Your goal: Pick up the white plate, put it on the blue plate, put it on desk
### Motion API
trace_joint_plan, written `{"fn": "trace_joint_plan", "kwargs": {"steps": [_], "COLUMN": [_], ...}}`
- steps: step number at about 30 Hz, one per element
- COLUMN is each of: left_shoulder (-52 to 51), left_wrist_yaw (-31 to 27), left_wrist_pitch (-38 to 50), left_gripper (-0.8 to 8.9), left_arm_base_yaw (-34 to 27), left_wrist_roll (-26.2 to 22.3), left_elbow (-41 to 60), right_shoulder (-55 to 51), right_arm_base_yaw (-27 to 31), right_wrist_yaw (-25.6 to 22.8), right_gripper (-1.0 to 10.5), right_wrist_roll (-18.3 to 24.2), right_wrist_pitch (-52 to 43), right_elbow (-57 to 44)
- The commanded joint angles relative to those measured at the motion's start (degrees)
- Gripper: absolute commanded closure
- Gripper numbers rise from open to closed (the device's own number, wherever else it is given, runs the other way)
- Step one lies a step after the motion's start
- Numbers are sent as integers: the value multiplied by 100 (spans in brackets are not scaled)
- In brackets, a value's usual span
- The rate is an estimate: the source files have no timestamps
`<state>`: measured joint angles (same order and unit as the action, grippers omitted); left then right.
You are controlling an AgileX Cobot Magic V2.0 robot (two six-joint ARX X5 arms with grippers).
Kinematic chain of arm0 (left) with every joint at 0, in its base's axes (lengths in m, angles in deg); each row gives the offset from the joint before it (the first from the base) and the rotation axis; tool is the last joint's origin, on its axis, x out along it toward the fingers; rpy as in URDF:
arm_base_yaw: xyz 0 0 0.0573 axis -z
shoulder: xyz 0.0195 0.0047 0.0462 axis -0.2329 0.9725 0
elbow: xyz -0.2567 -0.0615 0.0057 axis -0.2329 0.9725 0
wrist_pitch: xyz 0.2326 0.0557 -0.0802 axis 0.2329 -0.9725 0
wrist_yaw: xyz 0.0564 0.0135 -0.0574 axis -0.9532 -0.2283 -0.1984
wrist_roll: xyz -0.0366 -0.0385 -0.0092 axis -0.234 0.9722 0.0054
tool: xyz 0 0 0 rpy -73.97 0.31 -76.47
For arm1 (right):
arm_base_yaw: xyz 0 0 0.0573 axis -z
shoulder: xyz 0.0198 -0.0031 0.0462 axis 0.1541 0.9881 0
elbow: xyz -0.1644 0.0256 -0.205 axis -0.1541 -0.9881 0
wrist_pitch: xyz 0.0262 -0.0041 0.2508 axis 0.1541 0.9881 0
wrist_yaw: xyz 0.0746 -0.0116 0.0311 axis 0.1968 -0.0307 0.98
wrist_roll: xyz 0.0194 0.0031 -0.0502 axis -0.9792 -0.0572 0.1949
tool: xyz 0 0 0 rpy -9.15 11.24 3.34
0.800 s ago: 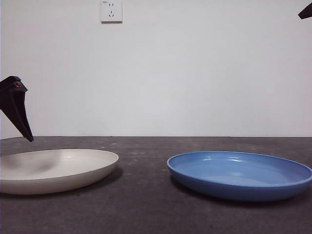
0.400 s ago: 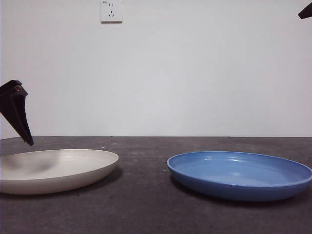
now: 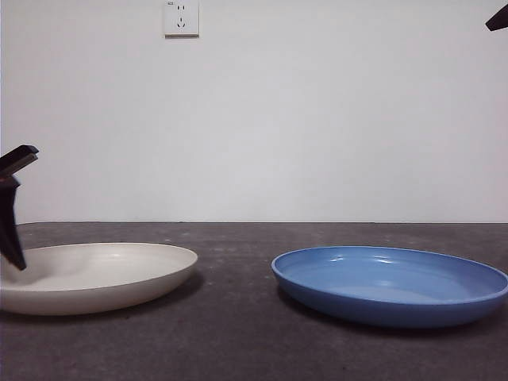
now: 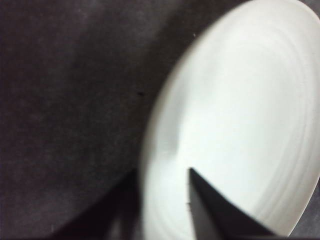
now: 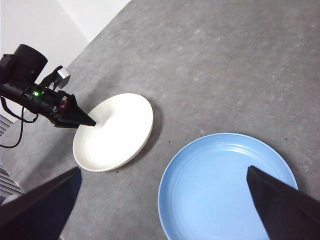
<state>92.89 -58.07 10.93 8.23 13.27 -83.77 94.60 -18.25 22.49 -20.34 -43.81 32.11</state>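
The white plate [image 3: 103, 278] lies on the desk [image 3: 238, 341] at the left. It also shows in the left wrist view [image 4: 240, 125] and the right wrist view [image 5: 115, 132]. My left gripper [image 4: 161, 172] is at the plate's left rim. One jaw is inside on the plate and the other outside the rim, closed in on it. In the front view it is the dark shape at the left edge [image 3: 11, 230]. The blue plate [image 3: 393, 282] lies at the right [image 5: 227, 185]. My right gripper [image 5: 164, 169] is open and empty, high above the blue plate.
A white wall with a socket [image 3: 181, 17] stands behind the desk. A stretch of bare desk [image 3: 234, 270] lies between the two plates. The right arm shows only as a black tip at the top right corner [image 3: 498, 17].
My left gripper has come down onto the white plate's left rim. The white plate has shifted slightly to the right. The blue plate and the right arm have not moved.
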Motion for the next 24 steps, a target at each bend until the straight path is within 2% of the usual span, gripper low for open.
{"fn": "trace_joint_plan", "kwargs": {"steps": [1,11,15,19,24], "left_shoulder": [107,105,105,105,153], "left_wrist_yaw": [-7,-50,-24,-26,-31], "left_wrist_pitch": [57,-107,-409,-551,-645], "left_gripper": [794,798,798,798,797], "left_arm_base_yaw": [2,17,175,686,1532], "left_wrist_roll": [37,166,595,885,1045], "left_elbow": [-103,-323,-817,-1410,-2208], "right_shoulder": [44,35,33,31,-101], "right_arm_base_yaw": [-28,-20,-17,-17,-17], "right_wrist_yaw": [4,-87,-374,-629,-798], "right_gripper": [323,323,323,323,323], "right_wrist_roll": [68,55,297,754,953], "right_wrist_pitch": [-52,50,678,1458,2076], "right_elbow": [111,170,503,903,1193]}}
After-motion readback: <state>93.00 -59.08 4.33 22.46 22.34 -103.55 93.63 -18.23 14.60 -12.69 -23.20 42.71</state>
